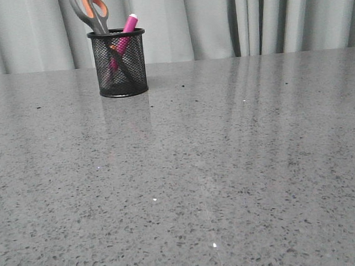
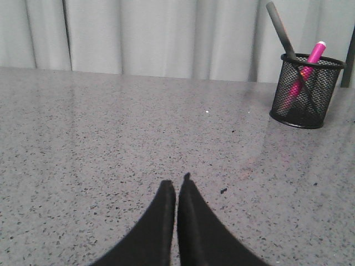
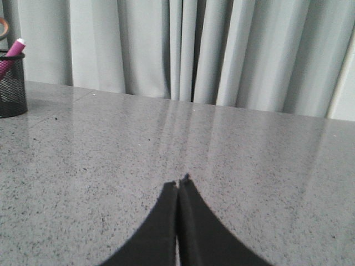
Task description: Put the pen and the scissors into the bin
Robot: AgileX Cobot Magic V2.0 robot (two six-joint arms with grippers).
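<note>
While the pen (image 1: 125, 35) leans right, scissors (image 1: 89, 13) stand handles-up in the bin (image 1: 120, 85)

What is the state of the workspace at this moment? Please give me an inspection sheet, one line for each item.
Surface: grey speckled table, glossy, with faint reflections.
Job's things: pen and scissors both stand tilted inside the bin, blades down, handles above the rim; bin upright at the far left.
Clutter: nothing seen.
Grippers: left gripper and right gripper both shut, empty, low over the table, apart from the bin.
Cables: nothing seen.
Surroundings: pale grey curtain behind the table.
</note>
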